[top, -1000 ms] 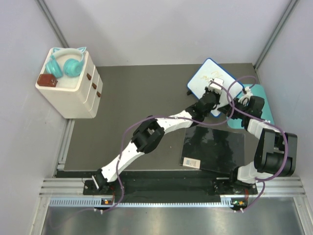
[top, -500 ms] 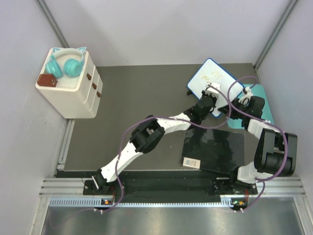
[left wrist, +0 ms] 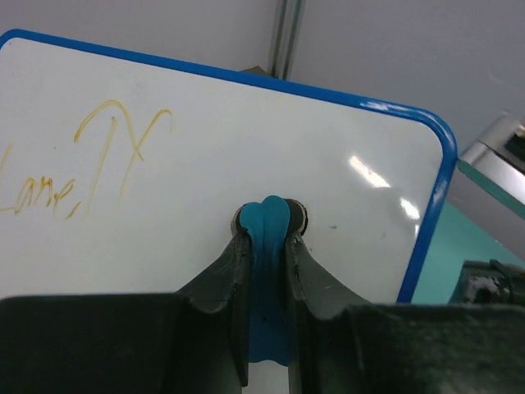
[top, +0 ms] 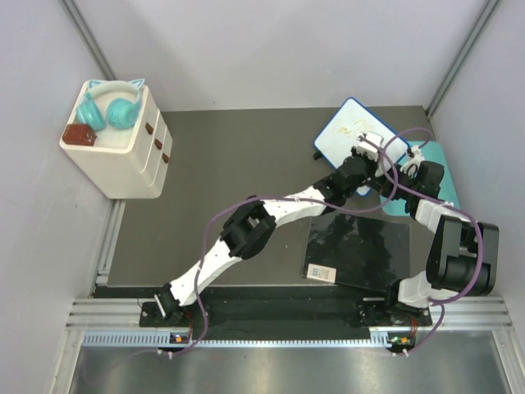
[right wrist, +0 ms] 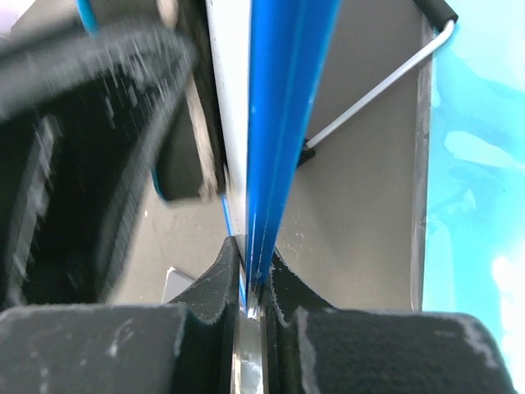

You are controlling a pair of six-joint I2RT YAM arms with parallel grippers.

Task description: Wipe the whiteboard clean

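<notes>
Blue wiping pad (left wrist: 267, 220), pinched in the left gripper (left wrist: 267, 238), bears on the whiteboard (left wrist: 205, 139), which stands at the table's far right, its rim clamped by the right gripper (right wrist: 253, 283); wiping appears under way, and the yellow scribbles (left wrist: 90, 160) beyond call for a stroke across to them.

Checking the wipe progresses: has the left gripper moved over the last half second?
Yes. The left gripper, pinching a blue eraser, slid right and slightly farther out across the whiteboard.
</notes>
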